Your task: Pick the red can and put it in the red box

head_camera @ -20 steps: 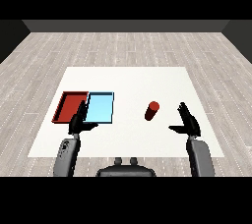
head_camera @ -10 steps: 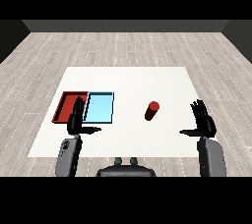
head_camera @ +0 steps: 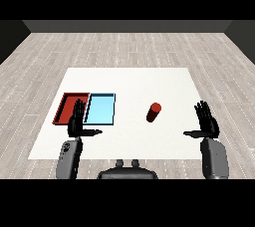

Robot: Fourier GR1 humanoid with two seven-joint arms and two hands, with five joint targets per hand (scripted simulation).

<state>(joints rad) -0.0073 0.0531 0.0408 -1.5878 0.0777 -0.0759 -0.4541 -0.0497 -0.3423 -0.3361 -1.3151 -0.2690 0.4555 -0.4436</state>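
Note:
The red can stands upright on the white table, right of the trays. The red tray is at the left, with the light blue tray touching its right side. My right hand is raised at the table's right edge, open, fingers straight and thumb pointing left, well to the right of the can and apart from it. My left hand is open too, hovering at the near edge of the two trays with its thumb pointing right.
Grey wood flooring surrounds the table. Bare table surface lies between the can and my right hand and behind the trays.
My right hand has swung outward to the right, away from the can, and its fingers have straightened upward. The can and my left hand have stayed put.

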